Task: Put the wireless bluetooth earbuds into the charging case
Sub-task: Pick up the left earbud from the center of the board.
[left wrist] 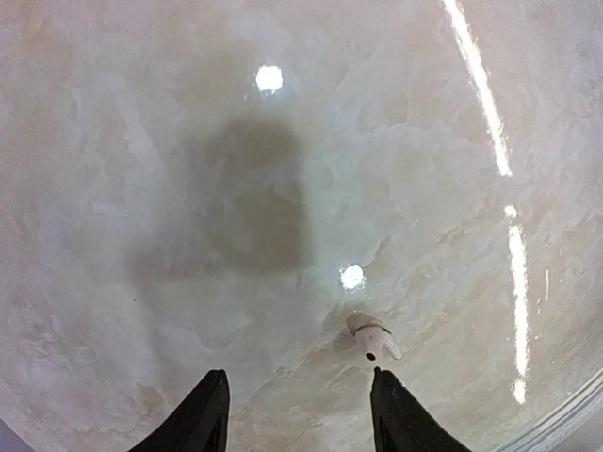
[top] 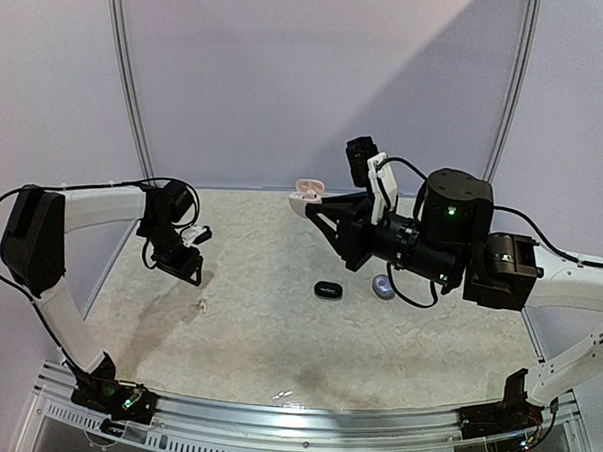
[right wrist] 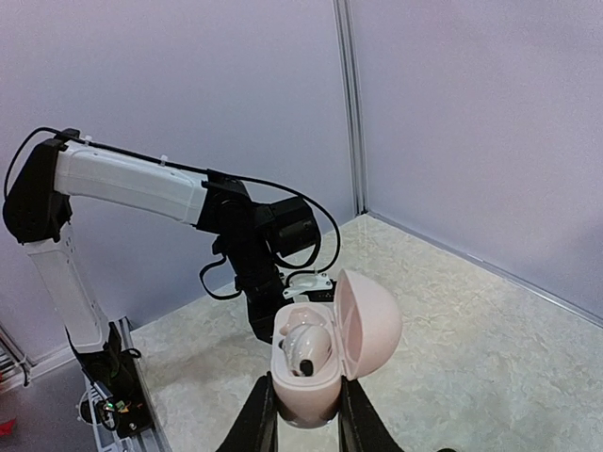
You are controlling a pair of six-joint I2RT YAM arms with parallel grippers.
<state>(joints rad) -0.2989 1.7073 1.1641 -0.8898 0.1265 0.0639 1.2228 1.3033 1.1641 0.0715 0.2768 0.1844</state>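
grips the charging case (right wrist: pixel 367 325) by its base in the right gripper (right wrist: pixel 303 407), raised clear of the table (top: pixel 276 350) with lid swung back, probably to offer the open wells for loading. carries one pale earbud (right wrist: pixel 306 347) seated inside. hangs the left gripper (left wrist: pixel 300 419) low over the marble, jaws partly apart and empty. finds the loose white earbud (left wrist: pixel 369 335) lying flat just ahead of one fingertip, not between the two. calls for a small sideways shift before closing.
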